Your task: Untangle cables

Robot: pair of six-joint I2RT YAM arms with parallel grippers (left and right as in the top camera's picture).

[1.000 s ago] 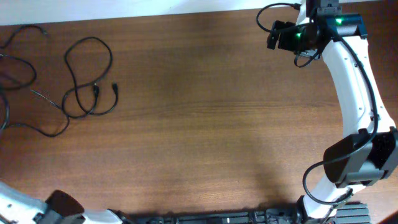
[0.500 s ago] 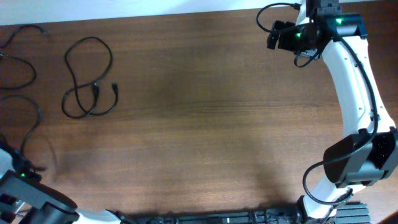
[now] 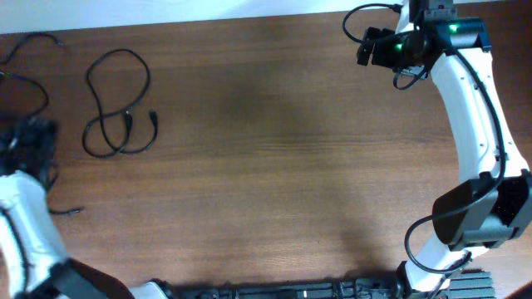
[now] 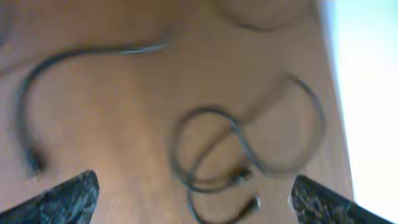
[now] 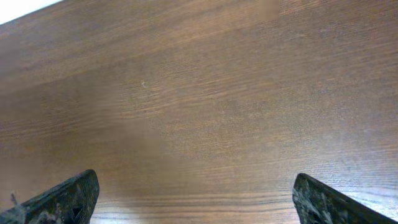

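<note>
A black cable (image 3: 116, 104) lies in a loop at the table's left, both plugs beside its lower end. A second black cable (image 3: 23, 79) runs along the left edge, with one loose end (image 3: 71, 211) nearer the front. My left gripper (image 3: 33, 134), blurred, hovers at the left edge between the two, and its jaws are open. In the left wrist view the looped cable (image 4: 242, 149) and the other cable (image 4: 62, 62) lie on the wood ahead of the open left gripper (image 4: 196, 205), which holds nothing. My right gripper (image 5: 196, 202) is open over bare wood at the far right (image 3: 366, 47).
The brown wooden table (image 3: 274, 158) ends in a white strip (image 3: 166, 10) along its far side. The right arm (image 3: 474, 108) rises along the right side. Dark base hardware (image 3: 291, 291) lines the front edge.
The left arm swung from the front-left corner up the left edge and its jaws opened. The second cable, earlier crossing the looped one, now lies apart from it at the left edge.
</note>
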